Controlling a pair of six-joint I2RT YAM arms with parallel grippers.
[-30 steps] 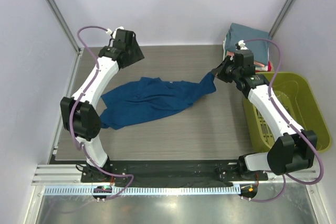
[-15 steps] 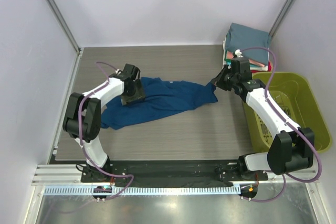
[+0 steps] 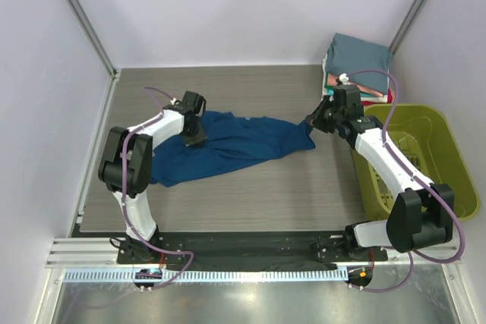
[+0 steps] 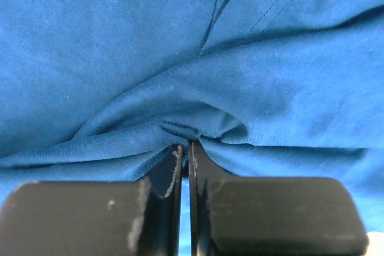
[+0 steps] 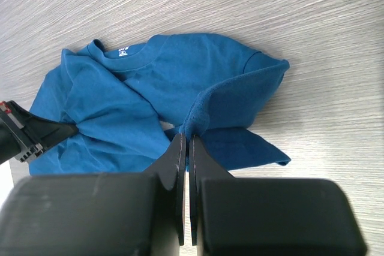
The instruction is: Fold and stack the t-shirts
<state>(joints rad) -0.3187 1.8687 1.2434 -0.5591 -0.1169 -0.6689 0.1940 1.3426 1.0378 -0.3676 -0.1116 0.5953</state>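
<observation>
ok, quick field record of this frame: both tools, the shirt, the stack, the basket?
left tool: shut on a pinched fold of the dark blue cloth t-shirt, far-left part
right tool: shut on the shirt's right edge
shirt: crumpled, lying between both tools on the grey wood-grain table
stack of folded cloth shirts: far right corner, slate-teal on top
olive-green plastic basket: right of the table, beside the right arm
</observation>
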